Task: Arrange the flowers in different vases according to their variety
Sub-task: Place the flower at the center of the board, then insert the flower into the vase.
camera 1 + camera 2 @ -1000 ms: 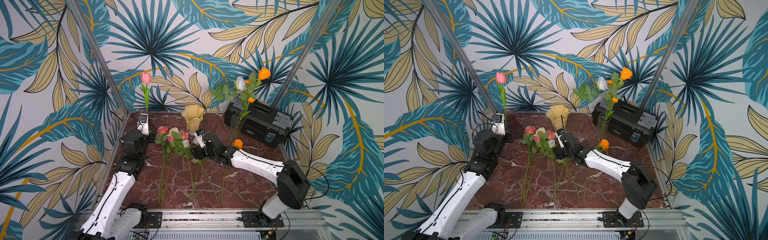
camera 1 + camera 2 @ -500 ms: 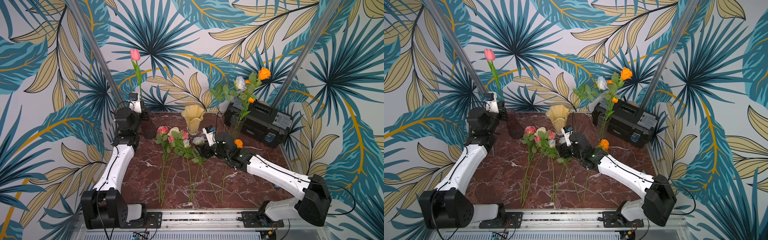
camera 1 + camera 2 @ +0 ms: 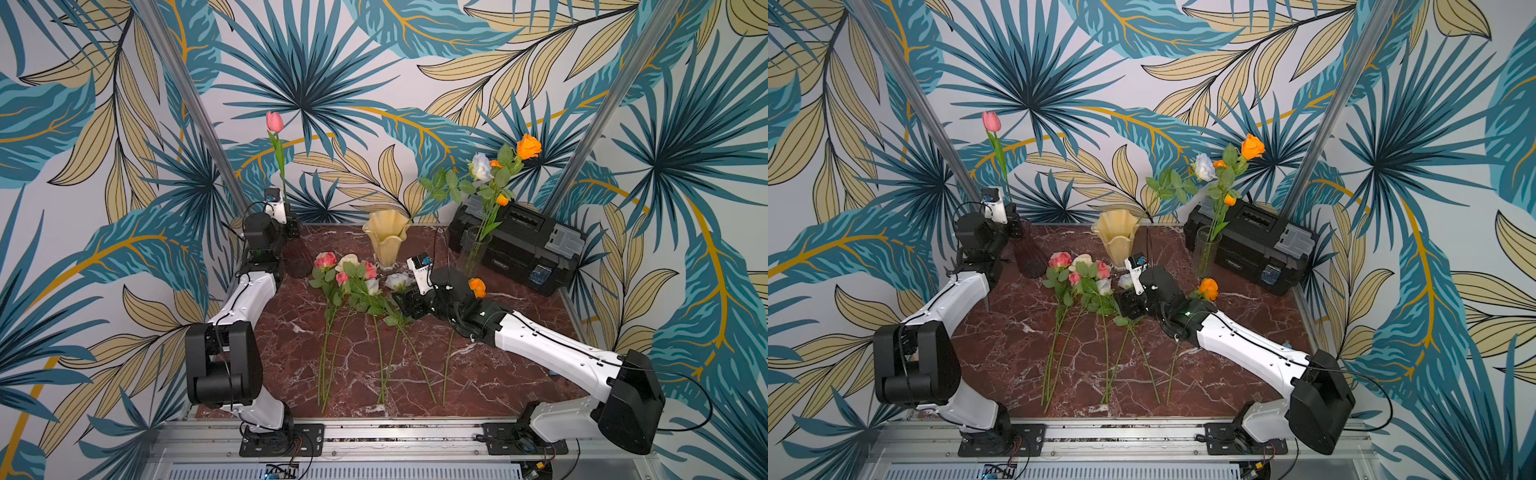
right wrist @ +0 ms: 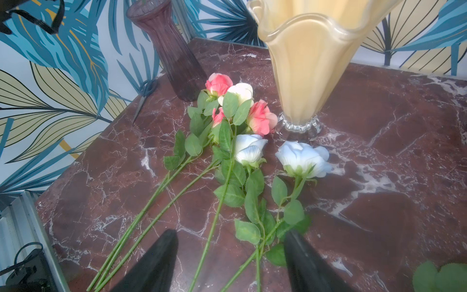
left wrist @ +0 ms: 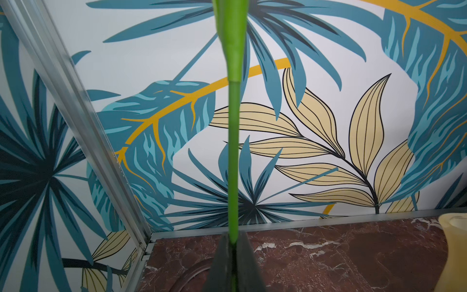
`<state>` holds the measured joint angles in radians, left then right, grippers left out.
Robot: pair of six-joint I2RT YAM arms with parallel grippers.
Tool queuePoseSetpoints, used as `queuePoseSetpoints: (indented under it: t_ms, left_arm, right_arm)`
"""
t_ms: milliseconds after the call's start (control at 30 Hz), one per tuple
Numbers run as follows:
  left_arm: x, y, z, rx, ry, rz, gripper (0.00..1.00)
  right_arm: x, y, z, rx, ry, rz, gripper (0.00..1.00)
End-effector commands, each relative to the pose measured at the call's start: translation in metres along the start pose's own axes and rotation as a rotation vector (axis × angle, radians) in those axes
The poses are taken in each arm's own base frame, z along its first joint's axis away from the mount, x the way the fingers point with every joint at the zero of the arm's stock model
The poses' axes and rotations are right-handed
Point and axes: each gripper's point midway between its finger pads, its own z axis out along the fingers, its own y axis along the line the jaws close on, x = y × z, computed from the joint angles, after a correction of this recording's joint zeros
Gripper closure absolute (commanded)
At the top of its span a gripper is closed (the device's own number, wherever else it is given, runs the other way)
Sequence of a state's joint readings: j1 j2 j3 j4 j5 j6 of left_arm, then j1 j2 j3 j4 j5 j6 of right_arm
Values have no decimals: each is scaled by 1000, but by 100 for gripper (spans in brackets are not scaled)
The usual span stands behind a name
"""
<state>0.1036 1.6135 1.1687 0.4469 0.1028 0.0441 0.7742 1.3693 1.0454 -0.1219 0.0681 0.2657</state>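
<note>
My left gripper (image 5: 233,242) is shut on the green stem of a pink tulip (image 3: 274,121) and holds it upright just above the dark purple vase (image 3: 297,259) at the back left. The vase's rim (image 5: 187,273) shows right below the jaws. My right gripper (image 4: 231,232) hangs open low over the leafy stems of two white roses (image 4: 303,158) that lie on the marble table. Pink and cream roses (image 3: 345,266) lie beside them. The cream ruffled vase (image 3: 387,239) holds one white rose (image 3: 481,166). The clear cylinder (image 3: 473,249) holds orange roses (image 3: 528,146).
A black toolbox (image 3: 519,245) stands at the back right behind the cylinder. One orange rose (image 3: 477,286) lies by my right wrist. Scissors (image 4: 144,93) lie near the purple vase's foot. Metal posts and papered walls close in the table (image 3: 519,374).
My left arm has carried the tulip back, over the purple vase. My right arm has stretched out, and its gripper has stayed by the white roses.
</note>
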Motion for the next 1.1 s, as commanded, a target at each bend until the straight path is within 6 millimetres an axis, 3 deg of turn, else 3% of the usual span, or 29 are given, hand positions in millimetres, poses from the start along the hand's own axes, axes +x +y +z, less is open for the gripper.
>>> queuePoseSetpoints:
  t_ms: [0, 300, 333, 400, 500, 533, 567, 800, 1067]
  left_arm:
    - [3, 20, 3, -54, -47, -6, 100]
    - [45, 23, 7, -62, 30, -41, 100]
    - [46, 24, 6, -69, 32, -42, 95]
    - [46, 26, 3, -85, 32, -41, 70]
    - [42, 30, -1, -108, 24, -47, 20]
    - [40, 31, -2, -114, 20, -53, 7]
    - [38, 31, -3, -117, 15, -55, 0]
    - [18, 33, -16, -138, -6, -57, 0]
    - [-11, 23, -58, -185, 10, -10, 0]
  right_arm:
    - [-1, -1, -7, 14, 3, 8, 29]
    - [-2, -2, -7, 19, 1, 14, 29]
    - [-3, -1, -6, 17, 0, 14, 29]
    - [-2, -1, -5, 15, 3, 16, 29]
    - [-1, 0, -2, 10, 2, 18, 29]
    - [-1, 1, -2, 8, 3, 19, 29]
    - [-1, 1, -2, 7, 3, 19, 28]
    - [4, -2, -4, 16, 11, 19, 28]
    - [19, -2, 7, 11, 64, 35, 28]
